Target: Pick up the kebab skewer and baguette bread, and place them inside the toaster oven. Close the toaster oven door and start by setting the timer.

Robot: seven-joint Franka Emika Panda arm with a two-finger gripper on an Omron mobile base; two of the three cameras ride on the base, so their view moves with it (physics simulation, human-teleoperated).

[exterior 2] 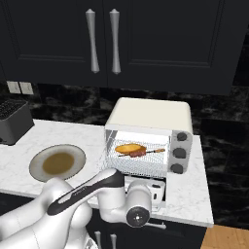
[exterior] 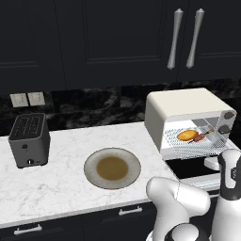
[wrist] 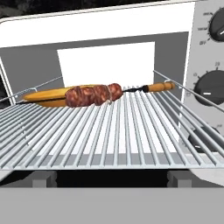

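Hand view looks straight into the toaster oven (wrist: 131, 26); the kebab skewer (wrist: 105, 93) lies across the far part of the wire rack (wrist: 109, 135), touching the baguette bread (wrist: 48, 95) just behind it; both are already inside. Fingers stand fully apart and hold nothing; the gripper (exterior 2: 158, 192) hangs low in front of the oven mouth in the right base view.

Your next object is the toaster oven door (exterior: 197, 172), folded down flat toward you; judge it stiff, hinged at the bottom, light enough to swing; glass is likely slick, so take the bar handle at its near edge or push up from beneath; I cannot make out the handle clearly.

Knobs (exterior 2: 180, 152) sit in a column on the right face; small, round, need a firm pinch to turn.

Around: plate (exterior 2: 39, 168) to the left on the counter (exterior: 61, 188); slot toaster (exterior: 29, 140) far left; both well apart from the oven. The arm's own wrist crowds the door; clear it first.
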